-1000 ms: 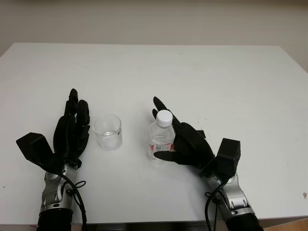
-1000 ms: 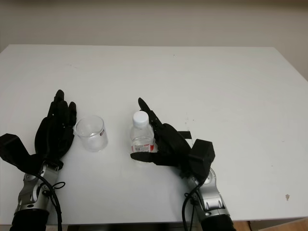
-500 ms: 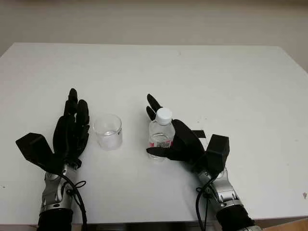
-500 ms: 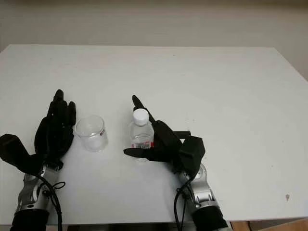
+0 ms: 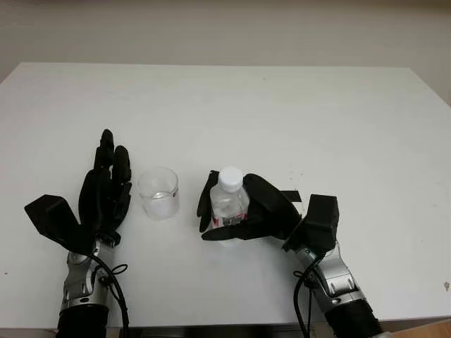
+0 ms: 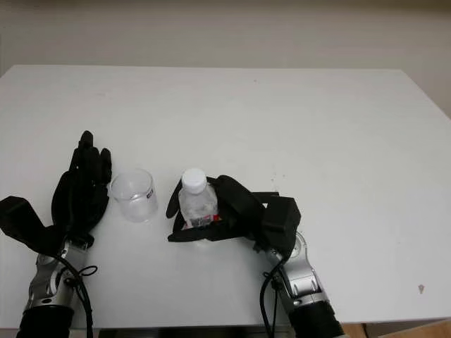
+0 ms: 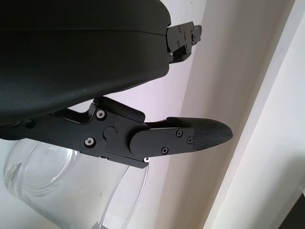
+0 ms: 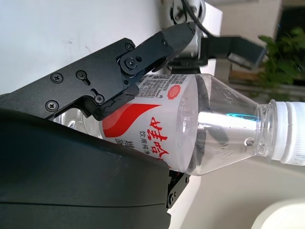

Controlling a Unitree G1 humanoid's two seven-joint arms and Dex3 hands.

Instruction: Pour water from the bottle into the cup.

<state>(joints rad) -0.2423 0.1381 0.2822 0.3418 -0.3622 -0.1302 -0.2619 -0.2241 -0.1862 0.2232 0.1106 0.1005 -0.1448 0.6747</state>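
Observation:
A small clear water bottle [image 5: 227,204] with a white cap and a red-and-white label stands on the white table [image 5: 282,120], near the front middle. My right hand [image 5: 232,215] is shut on the bottle, its black fingers wrapped around the body below the neck. The wrist view shows the bottle [image 8: 190,129] held against the palm. A clear plastic cup [image 5: 158,192] stands upright just left of the bottle. My left hand [image 5: 106,186] is open right beside the cup's left side. The cup [image 7: 66,191] appears close by in the left wrist view.
The white table stretches wide behind and to the right of both hands. A pale wall runs behind the table's far edge. A small dark speck [image 5: 445,285] lies near the front right corner.
My right hand's fingers have closed around the bottle, which has shifted slightly left toward the cup. The left hand and the cup have stayed put.

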